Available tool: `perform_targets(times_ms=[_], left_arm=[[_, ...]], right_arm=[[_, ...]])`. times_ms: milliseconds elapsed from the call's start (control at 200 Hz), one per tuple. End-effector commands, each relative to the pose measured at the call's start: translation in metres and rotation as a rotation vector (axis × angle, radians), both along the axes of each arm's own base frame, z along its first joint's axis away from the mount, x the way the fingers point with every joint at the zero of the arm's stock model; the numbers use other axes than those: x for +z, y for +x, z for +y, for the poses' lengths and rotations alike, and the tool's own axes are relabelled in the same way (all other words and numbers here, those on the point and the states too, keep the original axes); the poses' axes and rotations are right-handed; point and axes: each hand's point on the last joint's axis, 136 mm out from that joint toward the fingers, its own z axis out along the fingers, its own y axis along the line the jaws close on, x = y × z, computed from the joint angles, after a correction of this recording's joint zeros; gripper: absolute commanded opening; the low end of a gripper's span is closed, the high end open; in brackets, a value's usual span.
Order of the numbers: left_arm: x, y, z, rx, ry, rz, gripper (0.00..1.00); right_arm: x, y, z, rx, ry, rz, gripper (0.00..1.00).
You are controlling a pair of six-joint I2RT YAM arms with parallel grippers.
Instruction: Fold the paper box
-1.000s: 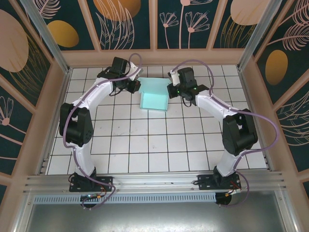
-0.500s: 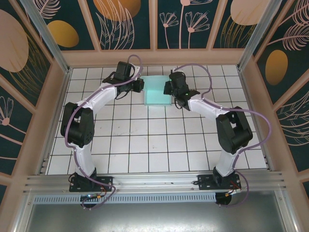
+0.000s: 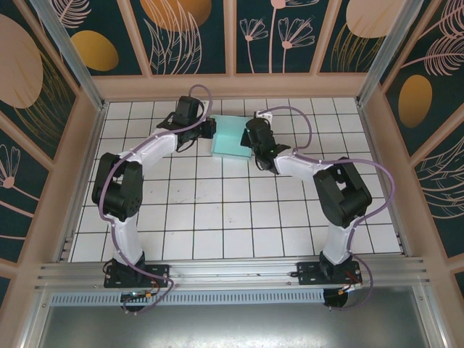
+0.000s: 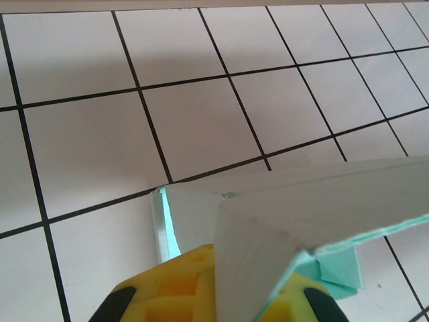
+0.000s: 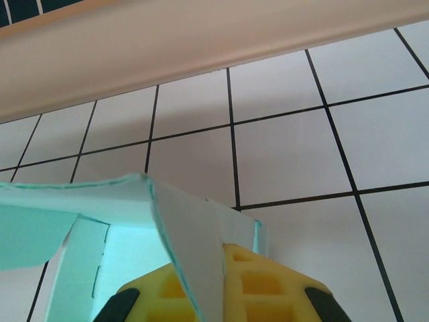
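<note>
The left gripper [image 3: 208, 129] sits at the 9 o'clock edge of the box [image 3: 230, 136], and the right gripper [image 3: 251, 141] at its 3 o'clock edge, each touching the card. Each gripper is clenched on the card, not merely resting against it.

The box is held up at 12 o'clock above the worktop [image 3: 217, 217], near the far rail. From above it reads as a mint patch, nearly square. Its sides run roughly 12 to 6, skewed a little clockwise. We cannot make out a long axis.

In the left wrist view, the left gripper [image 4: 194, 295] shows as a yellow block at 6 o'clock. A pale panel of the box [image 4: 322, 201] crosses over it and runs off toward 3 o'clock. The mint colour shows along its cut edge and on a small flap below.

In the right wrist view, the right gripper [image 5: 241, 295] is likewise a yellow block at 6 o'clock. A pale panel of the box [image 5: 191, 235] bends down across it. Here we also see the mint inside and a low inner wall toward 8 o'clock, with the rail [image 5: 201, 40] at 12 o'clock.

Both arms reach far forward. The left arm [image 3: 119, 192] bows out to 9 o'clock and the right arm [image 3: 341, 192] to 3 o'clock, with the wrists turned inward to face each other.
</note>
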Motion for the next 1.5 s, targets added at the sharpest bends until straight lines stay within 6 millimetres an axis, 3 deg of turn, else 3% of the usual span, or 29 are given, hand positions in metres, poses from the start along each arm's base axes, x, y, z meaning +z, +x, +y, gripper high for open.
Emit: perform_targets(times_ms=[0, 976, 1001, 1326, 1366, 1496], left_arm=[[0.003, 0.002, -0.013, -0.007, -0.048, -0.045, 0.0], [-0.01, -0.033, 0.009, 0.008, -0.078, -0.285, 0.0], [-0.019, -0.039, 0.011, 0.006, -0.065, -0.272, 0.0], [-0.034, -0.05, 0.019, 0.022, -0.064, -0.295, 0.0], [-0.037, -0.05, 0.02, 0.028, -0.056, -0.289, 0.0], [-0.039, -0.052, 0.025, 0.049, -0.043, -0.274, 0.0]], right_arm=[[-0.007, -0.002, 0.007, -0.034, 0.033, -0.026, 0.0], [-0.028, -0.053, 0.013, -0.052, -0.024, -0.265, 0.0], [-0.027, -0.055, 0.014, -0.05, -0.025, -0.276, 0.0], [-0.022, -0.074, 0.028, 0.006, -0.088, -0.387, 0.0], [-0.022, -0.075, 0.028, 0.006, -0.092, -0.389, 0.04], [-0.008, -0.08, 0.028, 0.024, -0.089, -0.417, 0.32]])
